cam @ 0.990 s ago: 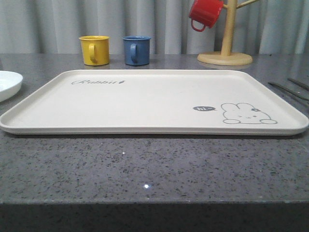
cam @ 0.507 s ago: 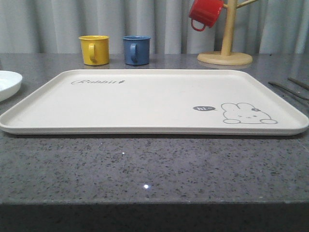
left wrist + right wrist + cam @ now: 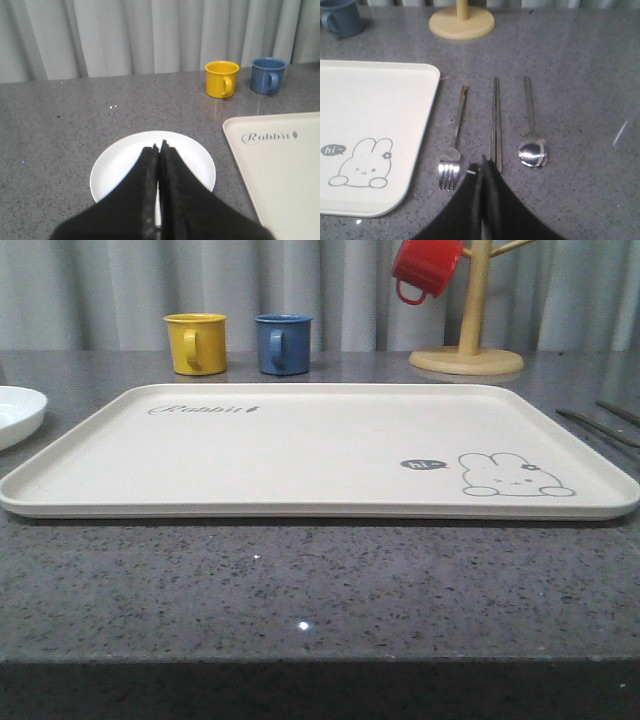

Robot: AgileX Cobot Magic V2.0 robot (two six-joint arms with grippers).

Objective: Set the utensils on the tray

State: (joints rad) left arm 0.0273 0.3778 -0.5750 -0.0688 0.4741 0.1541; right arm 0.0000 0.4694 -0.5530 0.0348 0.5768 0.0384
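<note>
The cream tray (image 3: pixel 300 450) with its bunny drawing lies flat across the middle of the stone counter and holds nothing. Left of it sits the round white plate (image 3: pixel 15 412); in the left wrist view my left gripper (image 3: pixel 159 148) hangs shut above that plate (image 3: pixel 120 160), nothing between its fingers. Right of the tray (image 3: pixel 370 115) lie a steel fork (image 3: pixel 454 150), a pair of chopsticks (image 3: pixel 496 110) and a spoon (image 3: pixel 532 142), side by side. My right gripper (image 3: pixel 483 162) is shut and empty, its tip over the near end of the chopsticks.
A yellow mug (image 3: pixel 196 343) and a blue mug (image 3: pixel 282 343) stand behind the tray. A wooden mug tree (image 3: pixel 467 350) with a red mug (image 3: pixel 425 268) hanging on it stands at the back right. Grey curtains close off the back.
</note>
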